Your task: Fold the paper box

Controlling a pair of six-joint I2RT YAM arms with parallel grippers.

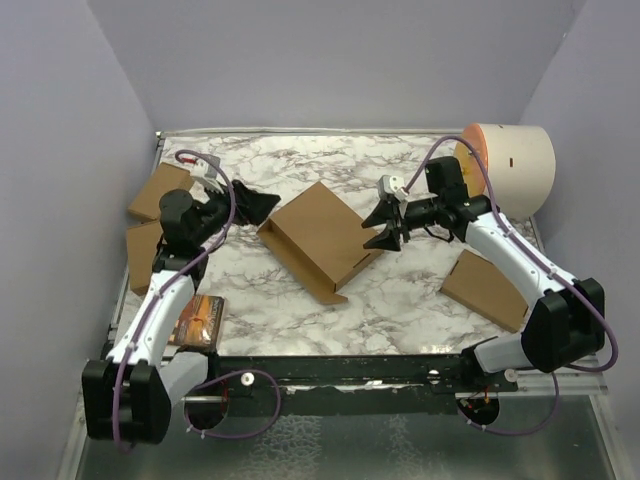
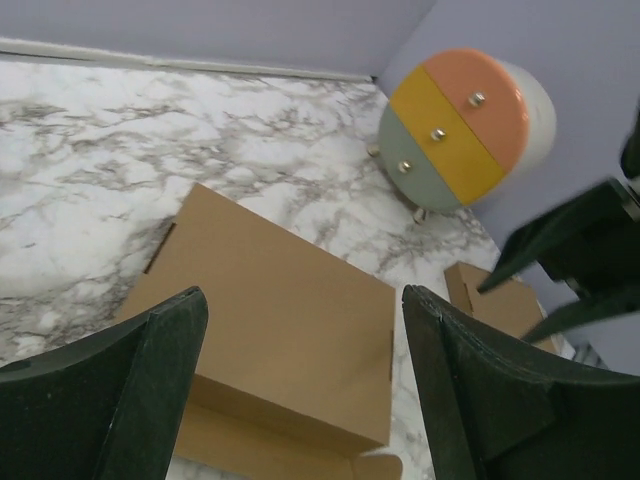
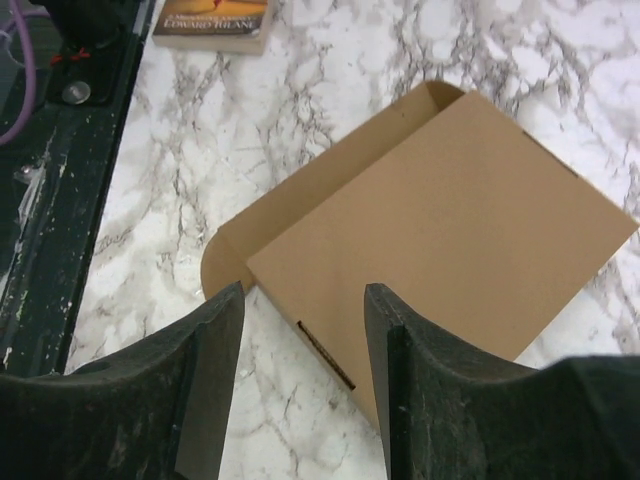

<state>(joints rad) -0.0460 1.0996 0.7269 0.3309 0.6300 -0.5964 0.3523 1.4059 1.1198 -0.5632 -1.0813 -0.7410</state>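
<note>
Beside the paper box (image 1: pixel 318 235): left end effector (image 1: pixel 265 207), right end effector (image 1: pixel 384 228), open.

The right gripper (image 3: pixel 303 295) holds its jaws apart over the paper box (image 3: pixel 440 210), a book (image 3: pixel 205 20) beyond.

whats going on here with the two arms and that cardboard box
Two robot arms are working on a paper box lying in the middle of the marble table. Its lid is down over the base, though a rounded flap sticks out at one end. The left tool and the right tool sit on either side of the box, both open and holding nothing. The fold looks nearly done, and neither arm is gripping the box right now.
</note>
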